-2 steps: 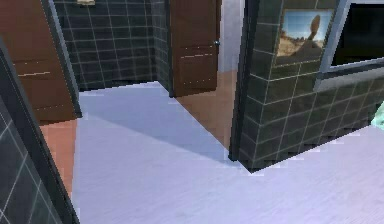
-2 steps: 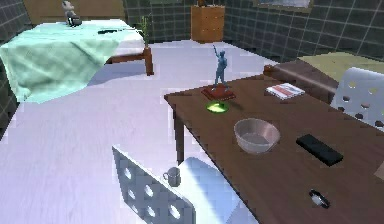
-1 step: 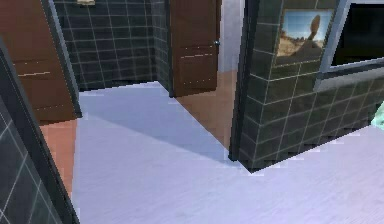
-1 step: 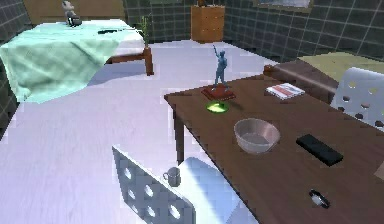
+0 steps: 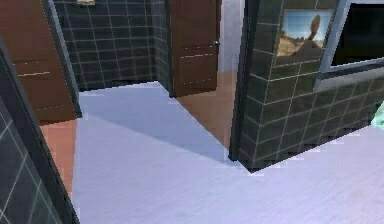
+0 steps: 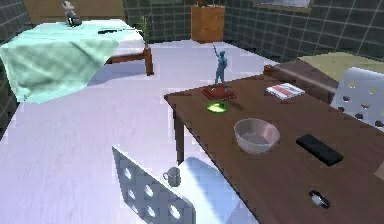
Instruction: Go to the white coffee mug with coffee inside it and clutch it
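Pale-floored, dark-tiled room: a brown table [image 6: 290,185] with a small mug [image 6: 172,177] just off its near edge.
Nearest, a white perforated chair [image 6: 150,195] is drawn up to the table. The greyish-white mug shows at this chair, beside the table's edge. Whether it rests on the seat cannot be told, nor what is inside it. Along the table, near end to far, lie a small dark object [image 6: 318,197], a flat black slab [image 6: 320,149], a clear bowl [image 6: 257,134] and a green patch [image 6: 214,107]. Farther along are a teal statuette [image 6: 220,68] on a red book [image 6: 221,92] and a second book [image 6: 285,91]. Another white chair [image 6: 360,95] stands at the table's far side. Well beyond the table lies a bed [image 6: 60,55] under a pale green cover. The gripper's state cannot be told.
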